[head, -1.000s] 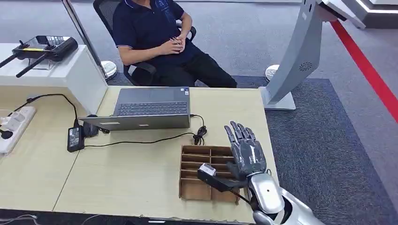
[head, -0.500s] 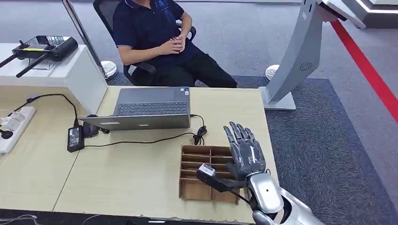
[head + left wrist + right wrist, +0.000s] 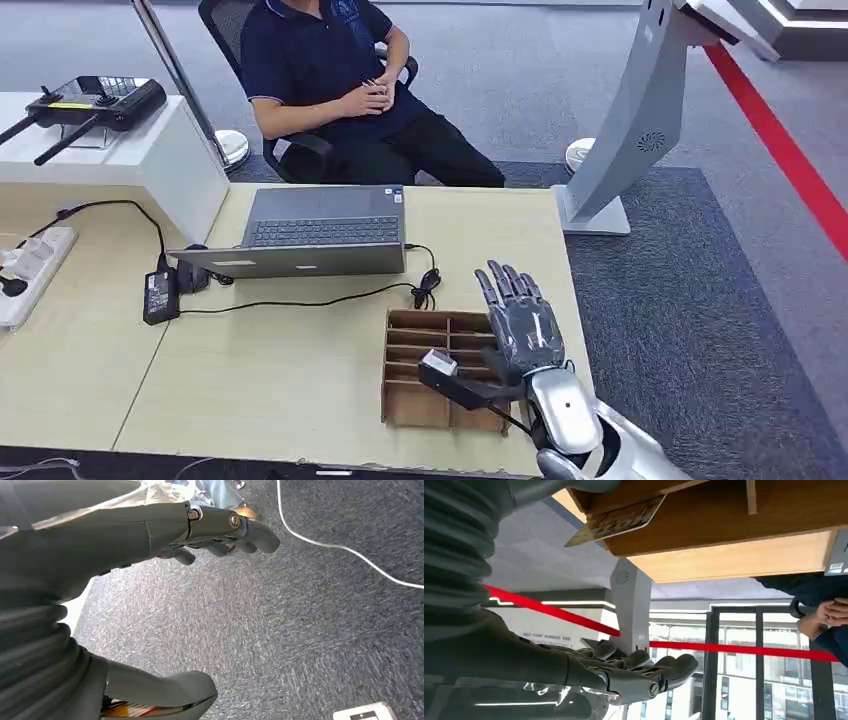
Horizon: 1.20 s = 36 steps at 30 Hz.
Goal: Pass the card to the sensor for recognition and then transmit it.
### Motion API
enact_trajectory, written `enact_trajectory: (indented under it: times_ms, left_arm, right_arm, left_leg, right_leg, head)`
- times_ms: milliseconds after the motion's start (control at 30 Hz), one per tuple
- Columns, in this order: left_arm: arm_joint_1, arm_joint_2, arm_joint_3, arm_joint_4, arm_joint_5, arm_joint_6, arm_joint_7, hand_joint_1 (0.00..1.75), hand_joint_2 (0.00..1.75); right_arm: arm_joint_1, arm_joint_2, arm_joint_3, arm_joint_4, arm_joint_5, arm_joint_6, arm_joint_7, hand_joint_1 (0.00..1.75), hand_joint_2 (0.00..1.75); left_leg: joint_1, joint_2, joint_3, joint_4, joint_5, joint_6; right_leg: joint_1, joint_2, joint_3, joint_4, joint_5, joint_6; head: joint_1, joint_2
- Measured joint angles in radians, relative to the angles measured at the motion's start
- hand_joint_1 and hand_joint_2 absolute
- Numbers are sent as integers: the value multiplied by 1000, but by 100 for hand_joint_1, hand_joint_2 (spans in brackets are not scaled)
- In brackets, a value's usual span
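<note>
Right hand point(image 3: 525, 335) has crept a touch toward the robot and to its left over the last sec, thumb sliding with it across the cardboard organizer point(image 3: 425, 375) at the desk's point(image 3: 250, 370) near right corner; fingers spread and pointing away toward the laptop point(image 3: 320, 232), palm down, thumb stuck out sideways over the slots. The card point(image 3: 616, 520) shows in the right wrist view as a thin brown slip poking from the box edge beside the thumb; whether the thumb presses it or just lies next to it can't be told, and no pinch is visible. Judged from this, the pick-up isn't done: hand looks to be lining up on the card, w/ sensor pass and hand-over both ahead. Grey sensor pillar point(image 3: 630, 130) stands on the carpet off the desk's far right corner, well apart from the hand. Left hand point(image 3: 150, 530) hangs over grey carpet, fingers loosely curved, thumb apart, nothing in it. A person point(image 3: 340, 80) sits in a chair beyond the laptop, hands clasped; power strip point(image 3: 30, 270) and adapter point(image 3: 160, 293) lie at desk's left
</note>
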Motion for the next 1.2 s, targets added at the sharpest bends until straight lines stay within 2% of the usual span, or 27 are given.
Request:
enact_trajectory:
  times_ms: [500, 1033, 1067, 1200]
  left_arm:
    - [0, 0, 0, 0, 0, 1, 0, 0, 175]
    - [0, 0, 0, 0, -1, 1, -2, 0, 175]
    - [0, 0, 0, 0, -1, 1, -2, 0, 175]
    - [0, 0, 0, 0, -2, 1, -2, 0, 175]
  right_arm:
    - [-3, 1, 7, 8, -3, 3, 4, 0, 175]
    - [-5, 1, 7, 10, -7, 5, 5, 10, 175]
    - [-5, 1, 7, 10, -7, 5, 5, 17, 175]
    - [-5, 1, 7, 10, -8, 5, 5, 16, 175]
  left_leg:
    - [0, 0, 0, 0, 0, 0]
    - [0, 0, 0, 0, 0, 0]
    - [0, 0, 0, 0, 0, 0]
    - [0, 0, 0, 0, 0, 0]
  right_leg:
    - [0, 0, 0, 0, 0, 0]
    - [0, 0, 0, 0, 0, 0]
    - [0, 0, 0, 0, 0, 0]
    - [0, 0, 0, 0, 0, 0]
  head:
    - [0, 0]
    - [0, 0]
    - [0, 0]
    - [0, 0]
